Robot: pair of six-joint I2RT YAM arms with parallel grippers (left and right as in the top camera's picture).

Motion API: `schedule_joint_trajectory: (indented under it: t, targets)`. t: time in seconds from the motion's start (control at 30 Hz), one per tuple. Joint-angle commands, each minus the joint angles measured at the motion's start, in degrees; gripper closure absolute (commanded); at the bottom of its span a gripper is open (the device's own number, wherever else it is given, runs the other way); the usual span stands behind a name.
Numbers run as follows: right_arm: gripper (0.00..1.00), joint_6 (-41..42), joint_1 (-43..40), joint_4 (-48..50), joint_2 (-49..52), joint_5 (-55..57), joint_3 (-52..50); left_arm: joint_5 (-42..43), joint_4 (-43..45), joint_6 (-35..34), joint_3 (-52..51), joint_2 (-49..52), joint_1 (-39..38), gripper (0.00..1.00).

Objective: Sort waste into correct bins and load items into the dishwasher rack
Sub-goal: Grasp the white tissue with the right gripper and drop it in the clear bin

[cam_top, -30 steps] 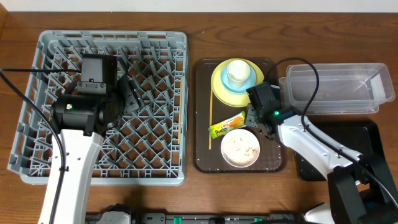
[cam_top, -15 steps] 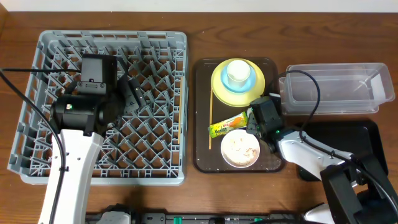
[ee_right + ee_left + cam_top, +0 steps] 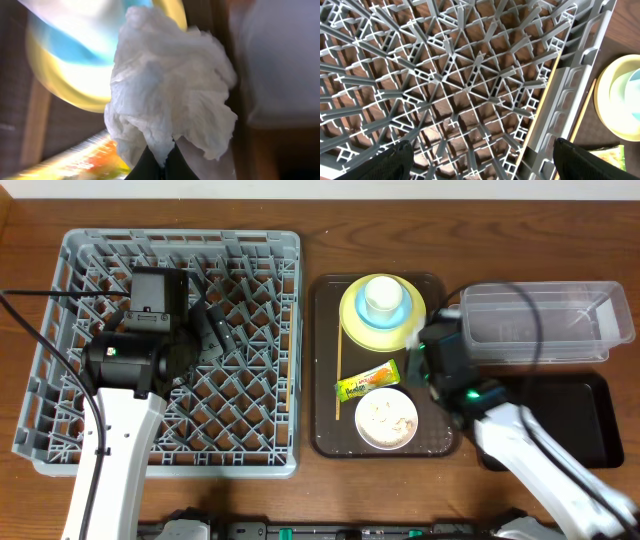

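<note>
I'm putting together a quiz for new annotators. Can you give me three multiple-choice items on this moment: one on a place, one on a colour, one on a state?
1. Where does the wrapper lie?
A. in the rack
B. on the brown tray
C. in the clear tub

2. What colour is the plate?
A. yellow
B. red
C. black

3. What is the right claw doing?
A. open and empty
B. shut on the tissue
C. shut on the chopsticks

Answers:
1 B: the overhead view shows the wrapper flat on the brown tray, below the plate.
2 A: the plate's rim shows yellow from above.
3 B: the right wrist view shows the tissue pinched between the claw's fingers.
</note>
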Motion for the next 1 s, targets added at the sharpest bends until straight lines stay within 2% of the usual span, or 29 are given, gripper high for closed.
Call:
schedule_joint_trajectory:
  t: [0.0, 0.13, 0.33, 0.5, 0.7, 0.8, 0.83, 0.87, 0.9, 0.97]
  targets:
    - [0.99, -5.44, -1.95, -2.84, -6.88, 0.63, 3.89, -0.13, -0.24, -0.11, 0.61, 0.20, 0.17, 0.09]
    - [0.99, -9.18, -8.83, -7.98, -11.76, 0.66, 5.95, -0.13, -0.24, -0.13, 0.61, 0.20, 0.17, 0.09]
    - [0.99, -13.81, -25.77, -5.40, -9.11, -5.49, 5.97, -0.13, -0.24, -0.13, 0.61, 0.20, 0.17, 0.09]
    - [0.99, -14.27, -38.60, 4.63, -0.07, -12.90, 5.97, -0.13, -0.24, -0.13, 0.61, 0.20, 0.17, 0.09]
    - [0.98, -14.60, -45.07, 16.02, 14.16, -19.61, 6.05, -0.13, -0.24, -0.13, 0.61, 0.20, 0.17, 0.09]
    - [0.83, -15.13, -45.72, 17.44, 19.06, -21.27, 6.56, -0.13, -0.24, -0.13, 0.61, 0.20, 0.17, 0.09]
    - [0.71, -15.15, -45.72, 17.42, 20.20, -21.24, 6.73, -0.13, -0.24, -0.13, 0.61, 0.20, 0.17, 0.09]
    - [0.54, -15.23, -45.72, 17.44, 20.72, -21.22, 6.78, -0.13, -0.24, -0.13, 0.61, 0.20, 0.17, 0.08]
    - [0.43, -15.72, -45.72, 17.55, 21.03, -21.16, 6.78, -0.13, -0.24, -0.13, 0.61, 0.20, 0.17, 0.09]
    - [0.32, -16.20, -45.72, 17.99, 20.81, -21.05, 6.86, -0.13, -0.24, -0.13, 0.61, 0.20, 0.17, 0.09]
